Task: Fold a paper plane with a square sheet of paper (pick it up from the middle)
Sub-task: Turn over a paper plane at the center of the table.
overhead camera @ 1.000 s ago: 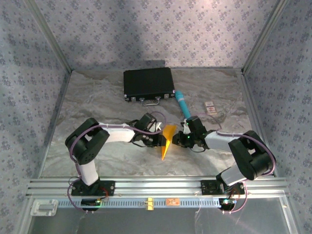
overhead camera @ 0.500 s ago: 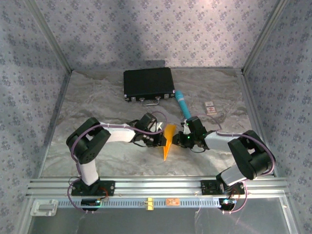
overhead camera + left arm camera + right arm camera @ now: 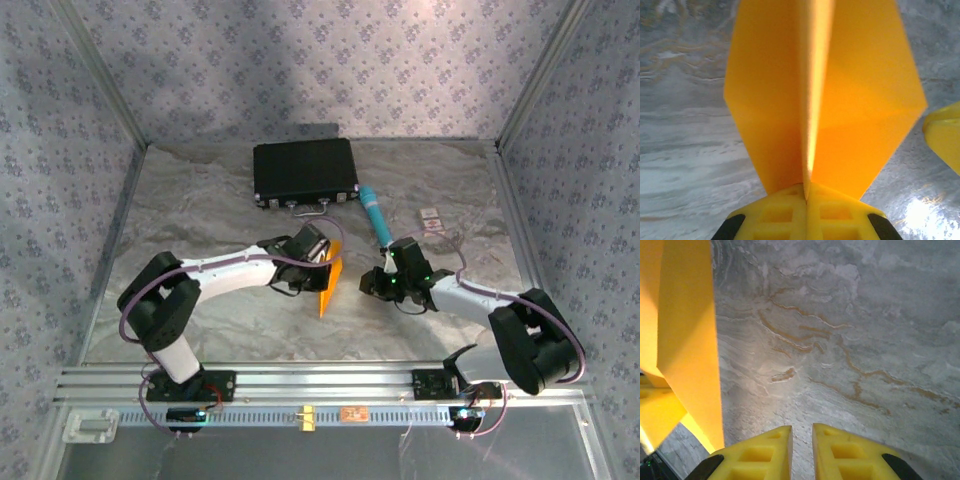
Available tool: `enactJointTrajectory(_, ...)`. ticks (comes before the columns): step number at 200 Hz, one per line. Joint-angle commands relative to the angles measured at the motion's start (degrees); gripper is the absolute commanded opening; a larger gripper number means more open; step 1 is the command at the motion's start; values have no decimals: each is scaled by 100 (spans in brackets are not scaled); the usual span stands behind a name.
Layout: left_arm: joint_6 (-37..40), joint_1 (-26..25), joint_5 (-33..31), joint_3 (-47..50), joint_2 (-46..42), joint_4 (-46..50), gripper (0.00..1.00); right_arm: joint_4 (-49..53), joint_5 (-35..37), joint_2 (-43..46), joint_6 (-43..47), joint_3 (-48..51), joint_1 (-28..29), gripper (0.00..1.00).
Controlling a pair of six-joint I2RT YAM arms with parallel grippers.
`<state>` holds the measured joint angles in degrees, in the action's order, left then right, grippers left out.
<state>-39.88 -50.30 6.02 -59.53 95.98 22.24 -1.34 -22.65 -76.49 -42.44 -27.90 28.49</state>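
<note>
Paper plane of thin orange-yellow paper (image 3: 327, 288), pointed, with a centre crease, sits mid-worktop between the two arms, stood on edge with its narrow end toward the near rail. I cannot tell whether its tip touches the grey marbled worktop (image 3: 200, 200). The left gripper (image 3: 322, 268) has it. In the left wrist view the paper plane (image 3: 825, 100) runs straight out from the left gripper (image 3: 806, 192), whose yellow jaws are pressed together on the centre fold, the two wings splaying to either side. The right gripper (image 3: 371, 285) waits just beside, apart from the paper. Its wrist view shows the right gripper (image 3: 802, 440) with jaws nearly together, a thin slit between and nothing in it, over bare worktop, with the plane (image 3: 687, 340) off to one side. Well behind lie a flat black rectangular case (image 3: 305, 172) and a teal pen-like tube (image 3: 374, 212), clear of the work. Handling, as I judge it: very light and limp in the wings, stiffer along the stacked layers of the crease. It looks easy to crumple or dent, and smooth enough to slide out of a slack pinch. The best hold is the spine around mid-length, as now, never a wing edge or the nose.
</note>
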Motion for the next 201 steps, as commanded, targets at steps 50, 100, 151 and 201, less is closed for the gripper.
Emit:
enactJointTrajectory(50, 25, -32, -735, -265, 119, 1149, 2, 281, 156, 56, 48, -150, 60, 19)
enactJointTrajectory(100, 16, -58, -595, -310, 321, 1125, 5, 255, 139, 39, 29, -163, 77, 20)
enactJointTrajectory(151, 6, -85, -484, -356, 419, 1048, 11, 214, 147, 30, 26, -134, 87, 20)
enactJointTrajectory(201, 25, -93, -482, -367, 487, 1037, 15, 183, 139, -44, 26, -154, 91, 21)
